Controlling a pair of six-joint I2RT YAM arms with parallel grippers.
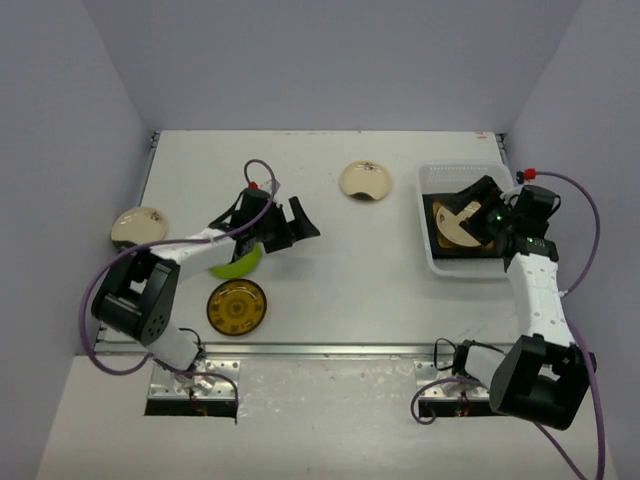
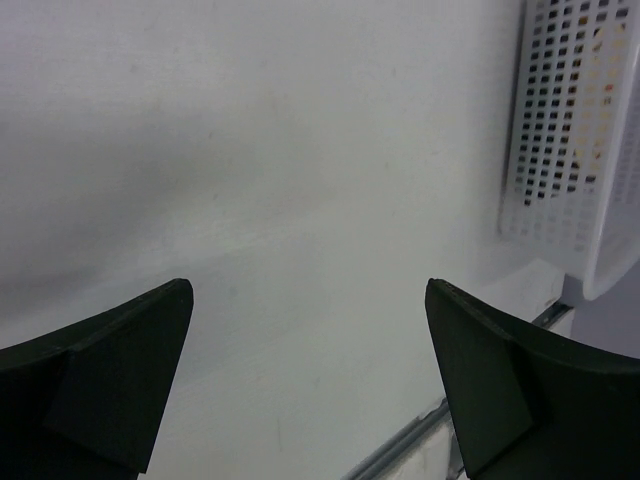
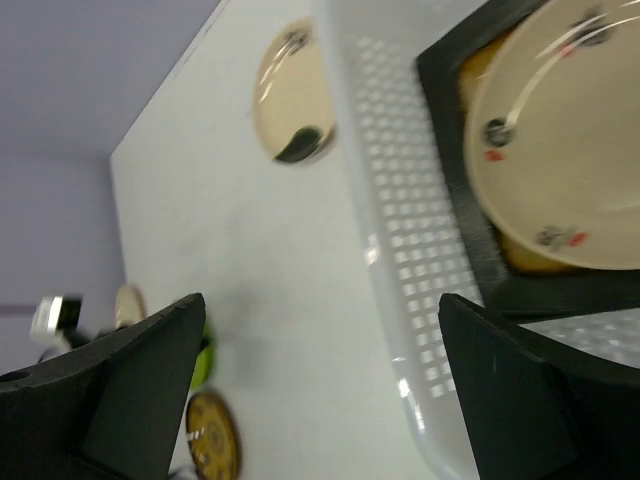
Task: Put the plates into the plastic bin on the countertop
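Right hand (image 3: 320, 300) hangs spread over the plastic bin (image 3: 400, 250), left hand (image 2: 308, 285) spread above the countertop (image 2: 250, 150)

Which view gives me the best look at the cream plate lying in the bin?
Right wrist: the cream plate is large and close, painted marks clear. Top external shows it small, partly under the right gripper. Left wrist shows only the slotted wall of the plastic bin.

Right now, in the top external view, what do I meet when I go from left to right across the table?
Left cream plate → amber plate → left gripper → far cream plate → plastic bin.
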